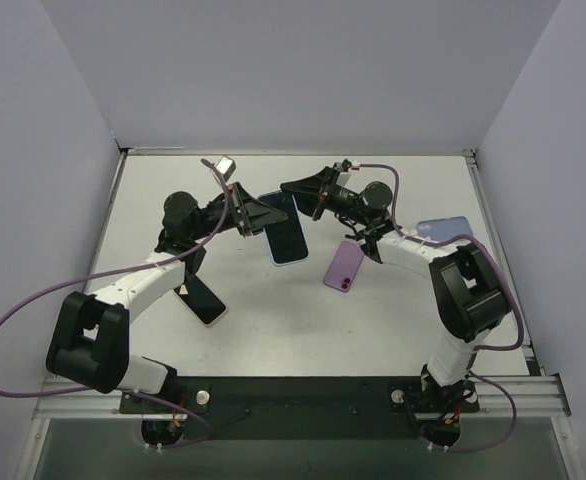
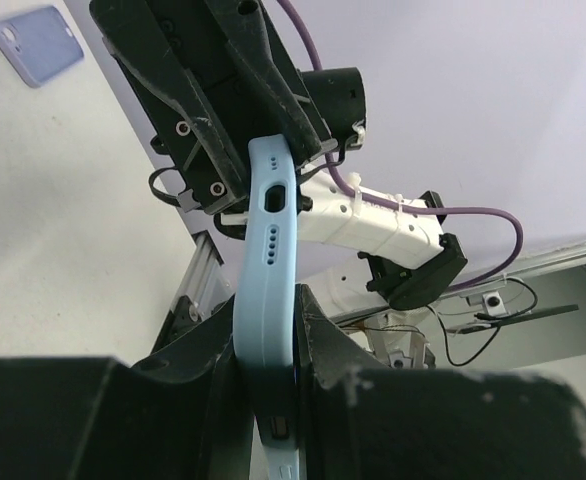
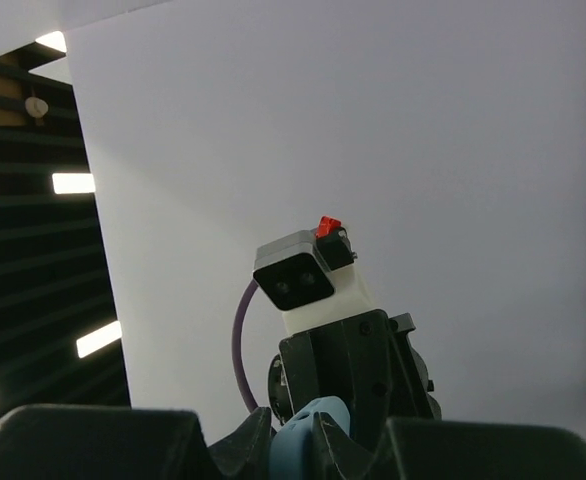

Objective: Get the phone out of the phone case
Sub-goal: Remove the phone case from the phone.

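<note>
phone (image 1: pixel 286 238), inside its light-blue case (image 2: pixel 271 290), is held off the bench (image 1: pixel 273 335) at upper centre of the top view, left jaws pinching one corner & right jaws the other corner of the same end, prob. so one anchors while the other peels.

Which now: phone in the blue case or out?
In: the phone shows its dark screen framed by the blue case rim in the top view.

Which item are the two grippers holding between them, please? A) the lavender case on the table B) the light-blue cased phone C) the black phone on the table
B: the left wrist view shows the light-blue cased phone pinched edge-on by the left gripper and the right gripper.
</note>
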### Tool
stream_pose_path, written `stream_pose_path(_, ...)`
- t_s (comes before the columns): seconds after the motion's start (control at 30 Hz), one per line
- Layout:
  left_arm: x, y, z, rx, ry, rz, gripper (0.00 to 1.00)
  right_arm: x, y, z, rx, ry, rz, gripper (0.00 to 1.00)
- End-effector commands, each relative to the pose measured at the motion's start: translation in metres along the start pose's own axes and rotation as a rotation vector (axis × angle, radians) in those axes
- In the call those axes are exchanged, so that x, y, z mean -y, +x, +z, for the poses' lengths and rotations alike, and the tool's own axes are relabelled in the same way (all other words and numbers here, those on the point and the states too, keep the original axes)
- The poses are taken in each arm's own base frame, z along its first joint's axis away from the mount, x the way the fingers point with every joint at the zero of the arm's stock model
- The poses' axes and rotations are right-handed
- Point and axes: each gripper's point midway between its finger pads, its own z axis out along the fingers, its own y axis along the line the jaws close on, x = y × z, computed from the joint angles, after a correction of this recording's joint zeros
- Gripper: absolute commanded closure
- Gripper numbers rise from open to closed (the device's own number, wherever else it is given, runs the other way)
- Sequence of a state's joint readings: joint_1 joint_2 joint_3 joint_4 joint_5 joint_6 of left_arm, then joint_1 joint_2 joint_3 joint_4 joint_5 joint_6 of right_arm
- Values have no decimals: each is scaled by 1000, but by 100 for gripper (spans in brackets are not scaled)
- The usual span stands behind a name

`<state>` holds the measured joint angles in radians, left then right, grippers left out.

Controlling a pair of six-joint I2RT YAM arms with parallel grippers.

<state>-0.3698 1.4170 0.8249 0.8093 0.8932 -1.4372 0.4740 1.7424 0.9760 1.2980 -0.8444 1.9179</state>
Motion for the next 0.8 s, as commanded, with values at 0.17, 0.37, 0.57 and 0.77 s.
stream_pose_path(0.17,131,15,-9,-47,324,505,100,-103,46,10,-137,-360,125,100)
stream_pose_path(0.37,181,25,-17,-96,421,636,100,-142,70,20,-212,-442,121,100)
stream_pose_path(0.57,209,42,-31,-135,492,814,100,-149,78,20,-225,-457,138,100)
stream_pose_path(0.77,222,58,-45,-158,496,987,100,-148,85,18,-232,-455,146,100)
